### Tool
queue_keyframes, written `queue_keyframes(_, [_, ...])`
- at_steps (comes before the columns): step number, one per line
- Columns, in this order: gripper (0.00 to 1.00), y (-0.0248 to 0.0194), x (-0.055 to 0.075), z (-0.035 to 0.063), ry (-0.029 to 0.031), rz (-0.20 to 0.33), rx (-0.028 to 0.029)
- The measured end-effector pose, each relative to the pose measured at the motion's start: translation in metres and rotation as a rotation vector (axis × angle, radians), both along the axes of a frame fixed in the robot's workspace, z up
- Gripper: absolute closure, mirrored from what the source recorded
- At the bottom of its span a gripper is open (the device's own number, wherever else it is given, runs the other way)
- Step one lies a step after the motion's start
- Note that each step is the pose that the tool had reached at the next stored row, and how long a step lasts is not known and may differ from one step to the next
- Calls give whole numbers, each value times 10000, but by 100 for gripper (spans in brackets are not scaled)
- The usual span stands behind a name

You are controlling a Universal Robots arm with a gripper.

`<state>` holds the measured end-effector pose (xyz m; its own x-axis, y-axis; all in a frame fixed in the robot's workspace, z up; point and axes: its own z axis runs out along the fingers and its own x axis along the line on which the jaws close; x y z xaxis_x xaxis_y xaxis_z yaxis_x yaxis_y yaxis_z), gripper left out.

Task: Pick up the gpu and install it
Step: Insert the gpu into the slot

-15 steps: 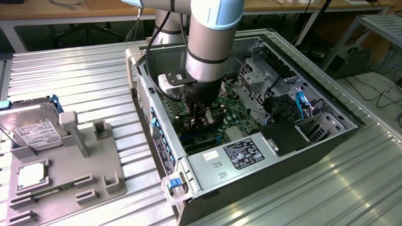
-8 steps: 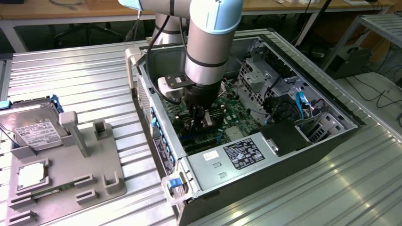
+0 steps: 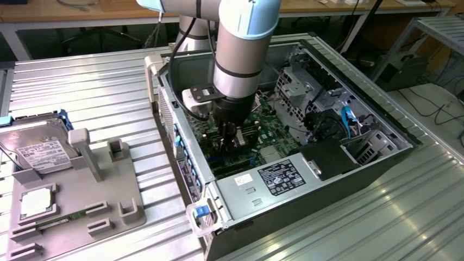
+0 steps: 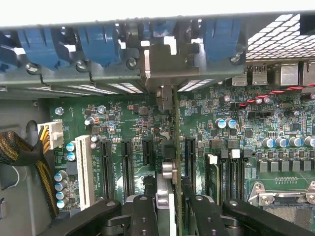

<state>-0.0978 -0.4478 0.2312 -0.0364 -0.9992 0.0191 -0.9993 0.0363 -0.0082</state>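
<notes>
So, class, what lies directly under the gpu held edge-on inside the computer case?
Under the gpu lies the green motherboard with black expansion slots. The slot beneath its edge is hidden by the card and the gripper.

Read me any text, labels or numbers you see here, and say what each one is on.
None can be read.
Black label on the silver power supply: white print, too small.
White label on the hard drive: blurred.
Motherboard markings: too small.
</notes>
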Motion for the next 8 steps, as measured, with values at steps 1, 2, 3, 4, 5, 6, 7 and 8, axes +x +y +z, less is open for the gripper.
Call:
queue_keyframes(1, [70,0,0,0,0,0,0])
queue_keyframes(2, [70,0,0,4,-1,0,2])
queue_keyframes(3, [70,0,0,10,-3,0,5])
queue_keyframes(4, [70,1,0,31,-4,-1,7])
queue_keyframes(5, [70,1,0,37,-1,-1,3])
queue_keyframes(6, [70,1,0,40,-1,0,2])
queue_keyframes(7, [70,1,0,40,-1,-1,3])
queue_keyframes(8, [70,1,0,40,-2,0,3])
